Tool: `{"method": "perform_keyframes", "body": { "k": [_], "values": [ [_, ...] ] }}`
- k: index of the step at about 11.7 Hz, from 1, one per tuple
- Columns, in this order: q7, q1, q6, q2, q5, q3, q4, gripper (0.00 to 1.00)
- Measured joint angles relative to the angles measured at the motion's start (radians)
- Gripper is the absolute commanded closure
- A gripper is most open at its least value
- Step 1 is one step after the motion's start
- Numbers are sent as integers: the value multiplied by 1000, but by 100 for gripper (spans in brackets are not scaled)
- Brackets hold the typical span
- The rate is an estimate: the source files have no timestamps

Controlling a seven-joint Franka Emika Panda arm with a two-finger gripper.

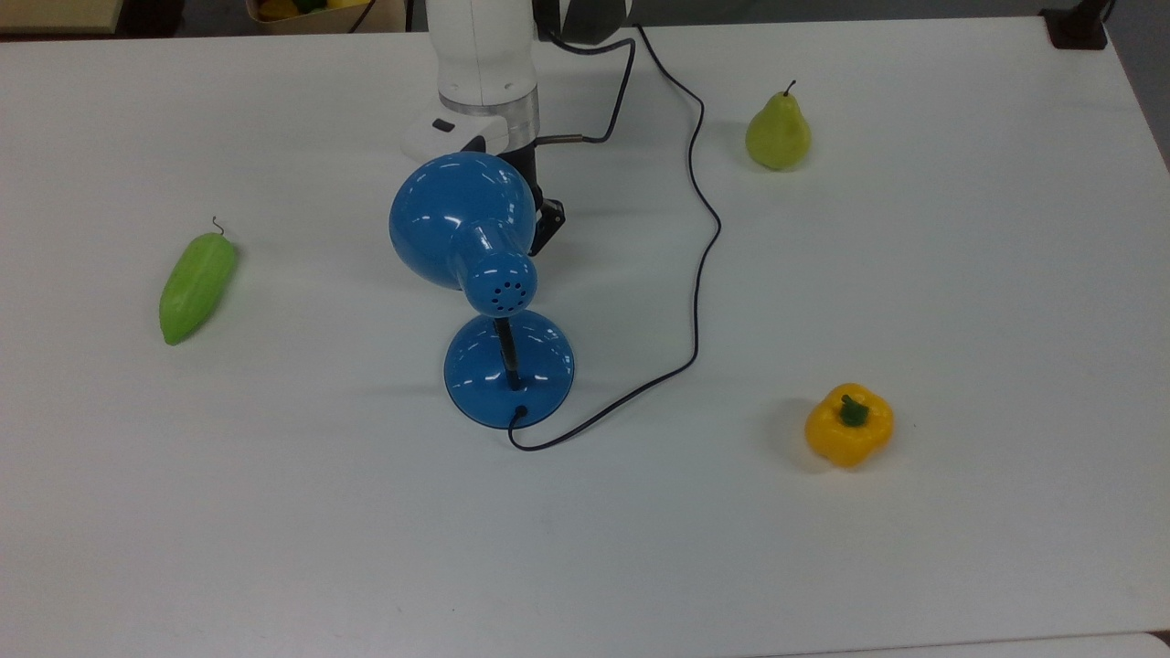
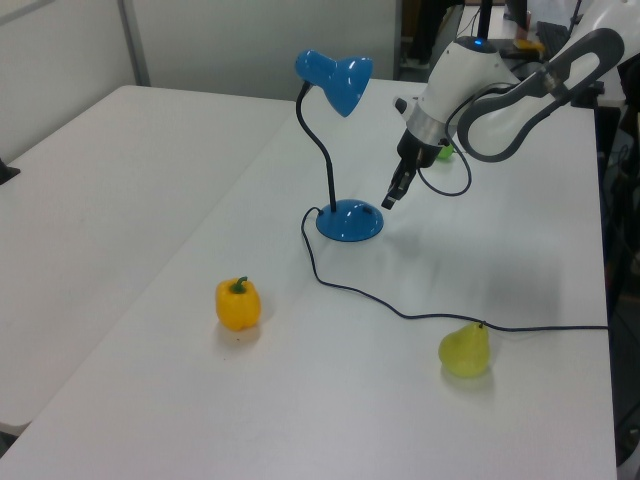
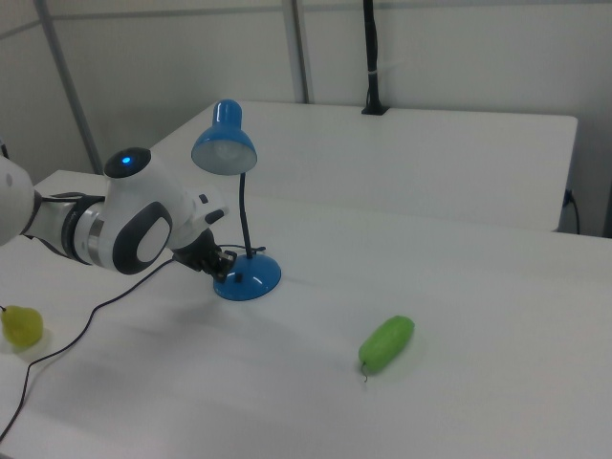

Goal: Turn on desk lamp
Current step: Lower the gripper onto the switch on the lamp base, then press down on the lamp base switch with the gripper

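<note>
The desk lamp stands mid-table, glossy blue with a dome shade [image 1: 462, 219], perforated cap, black neck and round base [image 1: 508, 370]. Its thin black cord [image 1: 699, 256] runs from the base to the far table edge. In the left view the shade [image 2: 335, 78] sits high above the base [image 2: 349, 220]. My gripper [image 2: 390, 198] hangs tilted just beside the base's rim, its fingers together in one narrow dark tip, holding nothing. The right view shows the gripper [image 3: 228, 269] low at the edge of the base [image 3: 251, 277]. From the top view, the shade hides most of the hand.
A green pear [image 1: 778, 132] stands at the top view's upper right, close to the cord. A yellow bell pepper [image 1: 849, 425] lies at the lower right. A long green vegetable [image 1: 196, 285] lies at the top view's left. The white table [image 1: 274, 512] carries everything.
</note>
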Motion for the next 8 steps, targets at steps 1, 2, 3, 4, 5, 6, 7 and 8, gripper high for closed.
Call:
{"method": "perform_keyframes", "body": {
  "k": [1,2,3,4,5,6,7,8],
  "values": [
    [0,-2,3,18,0,0,22,99],
    [0,-4,4,36,0,0,44,100],
    [0,-4,5,48,0,0,59,100],
    [0,-4,5,64,0,0,74,99],
    [1,-4,6,77,0,0,86,99],
    [1,-5,7,87,0,0,97,100],
    [1,-5,7,97,0,0,109,100],
    [1,-6,7,107,0,0,118,100]
  ]
}}
